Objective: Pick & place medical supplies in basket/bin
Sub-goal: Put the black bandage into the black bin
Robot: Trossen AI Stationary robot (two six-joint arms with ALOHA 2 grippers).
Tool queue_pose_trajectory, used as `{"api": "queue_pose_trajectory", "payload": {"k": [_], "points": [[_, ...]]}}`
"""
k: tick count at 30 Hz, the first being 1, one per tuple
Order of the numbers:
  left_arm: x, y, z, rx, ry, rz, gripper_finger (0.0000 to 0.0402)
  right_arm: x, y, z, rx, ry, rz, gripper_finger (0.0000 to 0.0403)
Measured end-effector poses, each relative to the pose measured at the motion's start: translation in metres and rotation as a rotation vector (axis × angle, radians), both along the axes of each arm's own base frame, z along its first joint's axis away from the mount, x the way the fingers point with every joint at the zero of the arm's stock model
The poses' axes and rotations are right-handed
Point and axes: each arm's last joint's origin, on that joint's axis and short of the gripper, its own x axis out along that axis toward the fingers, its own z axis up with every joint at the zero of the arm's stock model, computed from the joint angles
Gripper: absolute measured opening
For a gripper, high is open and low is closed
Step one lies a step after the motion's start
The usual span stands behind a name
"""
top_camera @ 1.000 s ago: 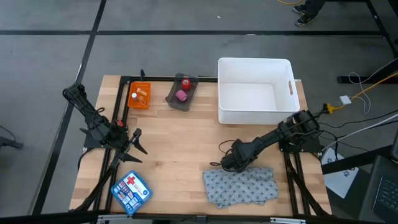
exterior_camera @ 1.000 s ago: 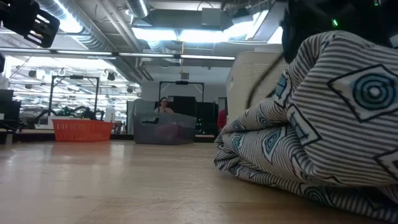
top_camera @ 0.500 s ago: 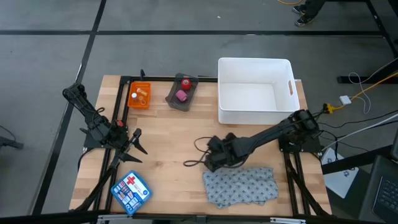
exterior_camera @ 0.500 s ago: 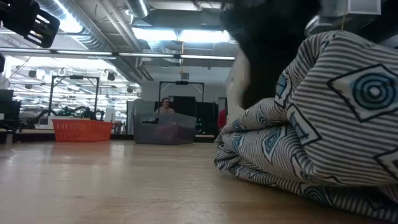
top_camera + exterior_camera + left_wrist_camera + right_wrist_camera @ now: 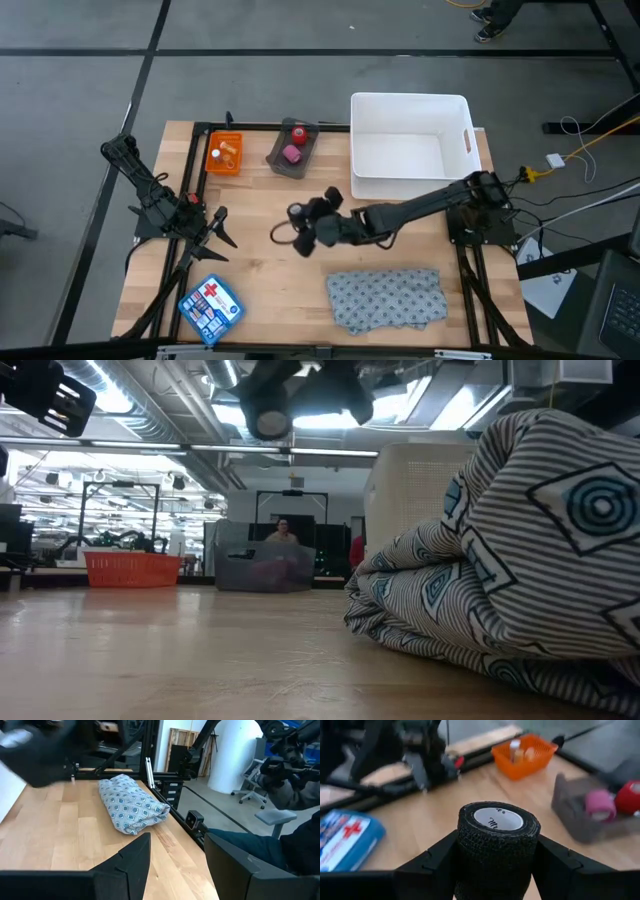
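Right gripper [image 5: 297, 232] out over the middle of the table [image 5: 260, 275], above the bare wood, fingers closed around a black roll [image 5: 497, 845] of wrap with a white core, held upright between the two pads. Seen in the low view well clear of the tabletop, up near the ceiling lights. Grey patterned cloth [image 5: 387, 297] lying crumpled at the near right of the table, apart from the gripper. White bin [image 5: 409, 145] at the far right edge, nothing visible inside. Pink roll [image 5: 291, 154] and red roll [image 5: 298, 132] resting together in the grey tray [image 5: 278, 158] at the far edge, just left of the bin. Small vials [image 5: 224, 152] sitting in the orange basket [image 5: 224, 167] just beside that tray. Blue first-aid box [image 5: 210, 307] at the near left corner. Left gripper [image 5: 222, 228] parked at the left side of the table, fingers spread apart, holding nothing.
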Motion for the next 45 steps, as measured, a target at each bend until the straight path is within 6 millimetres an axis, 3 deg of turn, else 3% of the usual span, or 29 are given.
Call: {"api": "queue_pose_trajectory", "payload": {"k": [15, 22, 33, 40, 45], "points": [[0.000, 0.000, 0.000, 0.007, -0.004, -0.001, 0.0182, 0.044, -0.074, -0.020, -0.014, -0.178, -0.077, 0.0206], [0.000, 0.000, 0.000, 0.002, -0.002, 0.000, 0.0182, 0.054, -0.093, -0.024, -0.018, -0.273, -0.098, 0.0206], [0.000, 0.000, 0.000, 0.002, -0.002, 0.001, 0.0182, 0.073, -0.111, 0.004, -0.061, -0.380, -0.101, 0.0206], [0.000, 0.000, 0.000, -0.001, 0.000, 0.003, 0.0182, 0.103, -0.128, 0.008, -0.099, -0.355, -0.101, 0.0206], [0.000, 0.000, 0.000, -0.001, 0.000, 0.003, 0.0182, 0.118, -0.149, 0.005, -0.154, -0.186, -0.227, 0.0206]]}}
